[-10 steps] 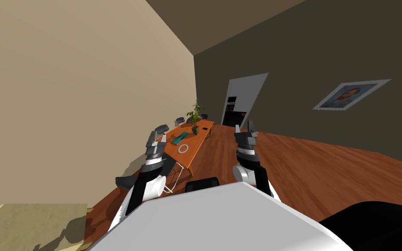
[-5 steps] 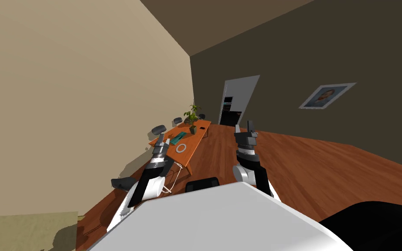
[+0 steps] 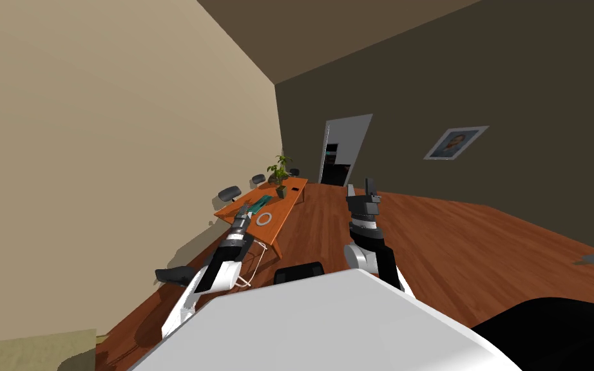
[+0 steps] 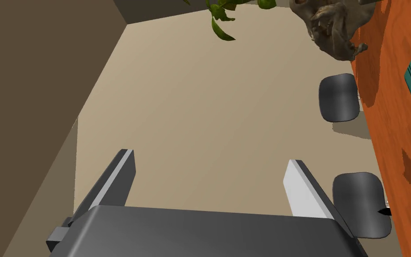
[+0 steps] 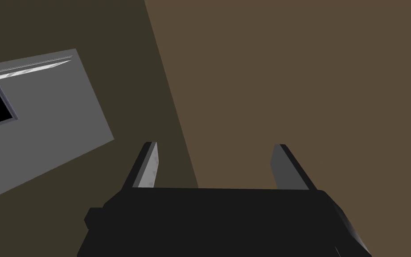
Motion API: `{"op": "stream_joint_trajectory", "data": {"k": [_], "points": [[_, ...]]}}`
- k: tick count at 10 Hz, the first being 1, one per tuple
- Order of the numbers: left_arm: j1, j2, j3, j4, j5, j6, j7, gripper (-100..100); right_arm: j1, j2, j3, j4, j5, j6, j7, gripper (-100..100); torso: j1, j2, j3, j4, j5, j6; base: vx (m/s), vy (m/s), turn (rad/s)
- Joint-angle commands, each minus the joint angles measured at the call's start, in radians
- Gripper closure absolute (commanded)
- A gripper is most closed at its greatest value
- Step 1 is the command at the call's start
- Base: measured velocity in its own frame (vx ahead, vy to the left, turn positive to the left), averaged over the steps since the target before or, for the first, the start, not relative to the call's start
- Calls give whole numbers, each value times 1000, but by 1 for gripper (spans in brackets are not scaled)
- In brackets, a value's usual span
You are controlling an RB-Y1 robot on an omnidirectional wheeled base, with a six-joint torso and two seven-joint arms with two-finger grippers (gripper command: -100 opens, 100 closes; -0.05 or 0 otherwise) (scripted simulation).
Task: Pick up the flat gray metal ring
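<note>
The flat grey ring (image 3: pixel 264 219) lies on the near half of the orange table (image 3: pixel 279 227) by the beige wall. My left gripper (image 3: pixel 245 210) reaches out over the table's near left edge, just left of the ring. In its wrist view the left gripper (image 4: pixel 209 178) is open with nothing between its fingers, looking along the wall past the table edge (image 4: pixel 394 111). My right gripper (image 3: pixel 361 187) is held up over the wooden floor, right of the table. The right gripper (image 5: pixel 211 165) is open too, with nothing in it.
A teal flat item (image 3: pixel 261 205), a potted plant (image 3: pixel 280 175) and a small black thing (image 3: pixel 295 189) lie farther along the table. Dark chairs (image 3: pixel 229 192) line its wall side, and other chairs (image 3: pixel 174 275) stand near me. A doorway (image 3: pixel 339 161) opens beyond.
My left arm has stretched forward and lowered, bringing its gripper up to the table beside the ring. My head view has swung, shifting the room leftward. The right arm has kept its pose.
</note>
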Motion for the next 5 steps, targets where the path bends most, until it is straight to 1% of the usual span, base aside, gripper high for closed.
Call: {"op": "stream_joint_trajectory", "data": {"k": [1,2,3,4,5], "points": [[-18,28,10,50,14,50,-12,-100,0,0,0,0,0,0,0,0,0,0,0,0,0,0,-46,-28,-124],[-18,28,10,52,14,70,-12,-100,0,0,0,0,0,0,0,0,0,0,0,0,0,0,-34,-20,-75],[-36,49,18,102,26,104,-23,-100,0,0,0,0,0,0,0,0,0,0,0,0,0,0,-25,-33,-120],[-36,49,18,102,26,121,-23,-100,0,0,0,0,0,0,0,0,0,0,0,0,0,0,-23,-29,-52],[-57,69,28,145,38,148,-34,-100,0,0,0,0,0,0,0,0,0,-1,0,0,0,0,-27,-34,-88]]}}
